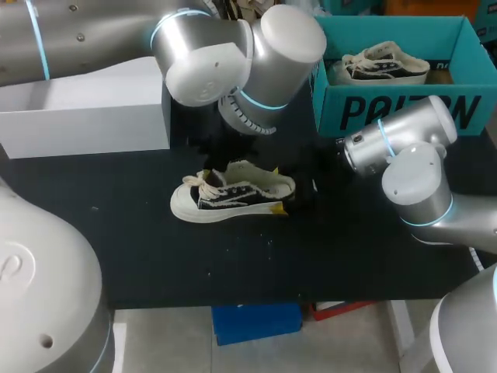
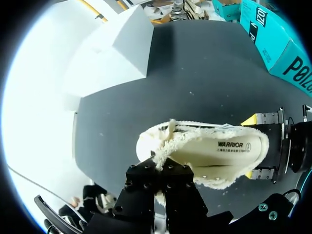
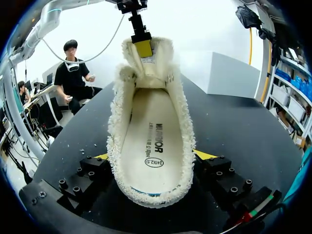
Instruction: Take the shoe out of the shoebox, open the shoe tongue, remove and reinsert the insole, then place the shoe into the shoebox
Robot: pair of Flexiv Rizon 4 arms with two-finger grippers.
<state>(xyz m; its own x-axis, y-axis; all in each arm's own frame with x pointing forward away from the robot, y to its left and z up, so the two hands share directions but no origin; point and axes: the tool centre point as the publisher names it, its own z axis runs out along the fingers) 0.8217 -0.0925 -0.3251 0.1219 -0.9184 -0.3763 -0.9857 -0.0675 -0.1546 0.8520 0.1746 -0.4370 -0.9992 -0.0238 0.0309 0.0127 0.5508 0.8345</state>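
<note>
While the shoe [image 1: 233, 198] lies on the table [image 1: 349, 256] outside the teal shoebox [image 1: 404, 109], heel clamped in the right end effector [image 3: 153, 161] and tongue [image 3: 146, 66] pinched open by the left end effector [image 3: 143, 48], the insole [image 3: 153, 141] sits inside, so its removal, reinsertion and reboxing appear outstanding.

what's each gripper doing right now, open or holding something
left gripper: closed, pinching the tongue
right gripper: closed on the shoe at its heel
</note>
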